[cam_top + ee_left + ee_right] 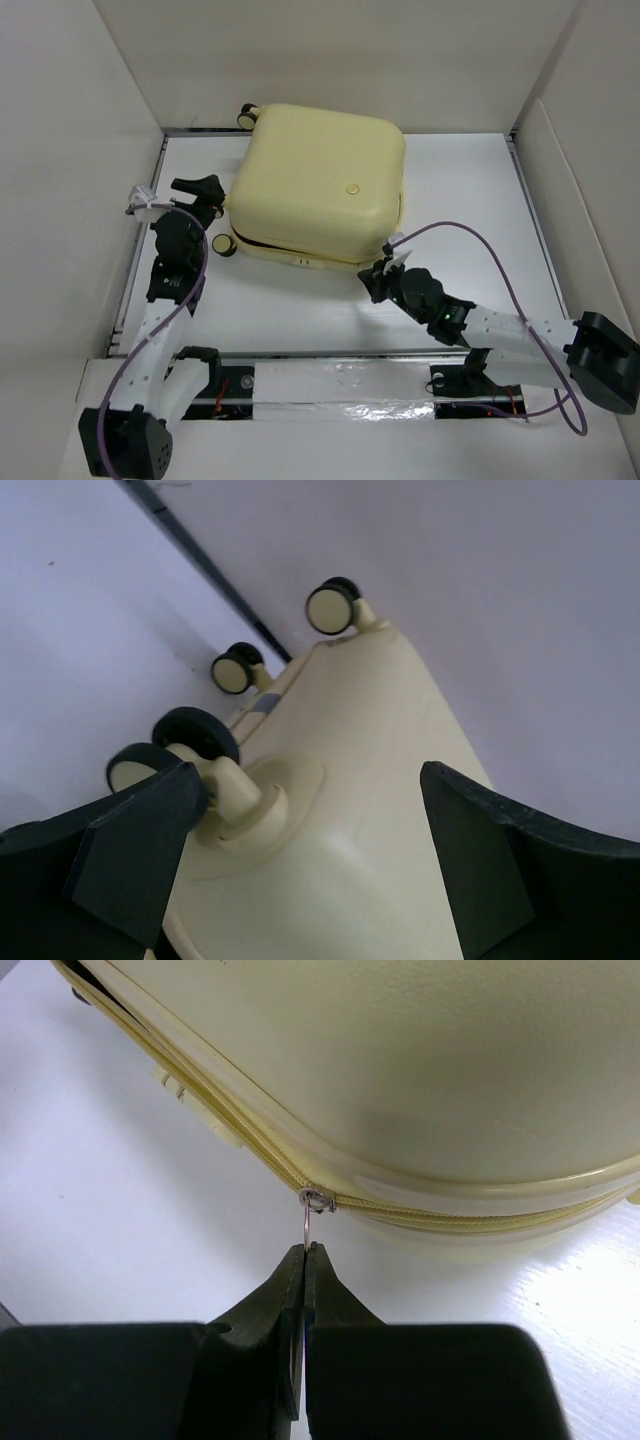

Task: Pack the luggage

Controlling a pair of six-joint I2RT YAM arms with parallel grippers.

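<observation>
The luggage lies flat on the white table, a pale-yellow hard shell with its lid down. My left gripper stands open at its left, wheel end. In the left wrist view the left gripper straddles the shell, its left finger close beside a caster wheel. My right gripper is at the front edge. Seen from the right wrist, the right gripper is shut on the thin metal zipper pull hanging from the slider. The seam looks closed to the right of the slider and parted to its left.
White walls box in the table on the left, back and right. A metal rail with a foil-taped strip runs along the near edge between the arm bases. A purple cable loops over the right arm.
</observation>
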